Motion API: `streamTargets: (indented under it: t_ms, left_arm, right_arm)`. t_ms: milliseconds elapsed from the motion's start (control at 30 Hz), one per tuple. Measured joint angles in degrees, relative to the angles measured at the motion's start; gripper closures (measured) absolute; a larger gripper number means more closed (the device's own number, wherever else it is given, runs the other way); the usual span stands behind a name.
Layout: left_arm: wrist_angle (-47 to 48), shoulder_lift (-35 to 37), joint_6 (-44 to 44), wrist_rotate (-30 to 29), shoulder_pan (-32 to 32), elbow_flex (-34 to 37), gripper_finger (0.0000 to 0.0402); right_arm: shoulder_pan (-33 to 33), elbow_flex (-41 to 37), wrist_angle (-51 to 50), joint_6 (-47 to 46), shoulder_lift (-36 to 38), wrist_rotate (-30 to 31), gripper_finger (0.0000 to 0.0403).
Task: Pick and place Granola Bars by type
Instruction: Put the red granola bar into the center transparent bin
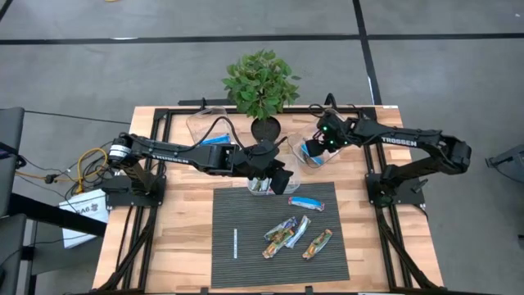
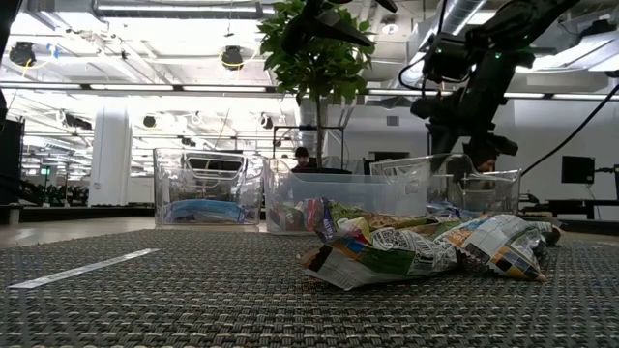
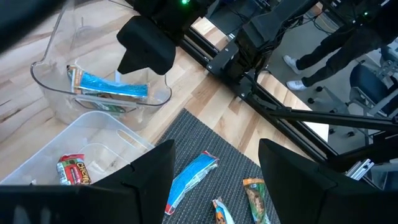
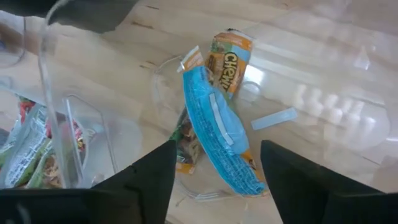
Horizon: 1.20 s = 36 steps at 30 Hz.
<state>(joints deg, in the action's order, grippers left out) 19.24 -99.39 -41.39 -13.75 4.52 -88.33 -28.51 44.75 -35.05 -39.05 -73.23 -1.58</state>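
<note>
1. Blue-wrapped bar (image 4: 219,134) lies in the right-hand clear tub (image 1: 315,153), resting on an orange-labelled bar (image 4: 229,62). The right claw (image 1: 326,135) hangs directly over this tub with its fingers spread and nothing between them, so I judge the blue bar has been dropped there as that tub's kind.
2. Wrappers still to sort lie on the dark ribbed mat (image 1: 246,262): a lone blue bar (image 1: 306,202) near the mat's far edge, and a loose cluster of multicoloured and green-gold bars (image 1: 286,234) towards the middle, with one more (image 1: 317,243) just beside it. A thin white stick (image 1: 235,242) lies well apart from them.
3. Middle tub (image 1: 264,183), at the mat's far edge, holds a few bars already, one red-labelled (image 3: 69,170). A third tub (image 1: 205,127) sits farther back, left of the potted plant (image 1: 260,86), with something blue inside.
4. Left arm reaches in high across the wooden surface (image 1: 176,238), its left claw (image 1: 278,179) over the middle tub's near edge, fingers spread and empty. By my reading it is well placed for the lone blue bar.
5. Right arm folds back from its base, forearm angled inward and wrist pointing down into its tub.
</note>
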Motion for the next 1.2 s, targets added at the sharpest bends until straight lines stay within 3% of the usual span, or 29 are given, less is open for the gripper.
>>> streamTargets:
  t_ms: [333, 567, 867, 1200]
  left_arm:
    - [1.19, -0.02, -0.04, 2.03, 0.02, 0.0, 0.0177]
    - [1.13, -0.02, 0.0, 2.03, 0.04, 0.0, 0.0177]
    - [1.22, -0.02, 0.17, 2.06, 0.06, 0.0, 0.0177]
    - [1.89, -0.02, 0.34, 3.23, 0.17, 0.0, 0.0177]
  right_arm:
    - [0.18, -0.02, 3.66, 0.48, 6.81, -0.19, 0.0179]
    - [3.45, -0.02, 7.13, 0.55, 15.08, -5.97, 0.0179]
    - [15.29, -0.02, 8.23, 0.51, 23.02, -8.69, 0.0179]
    - [32.43, -0.02, 7.74, 6.48, 24.18, -9.59, 0.0179]
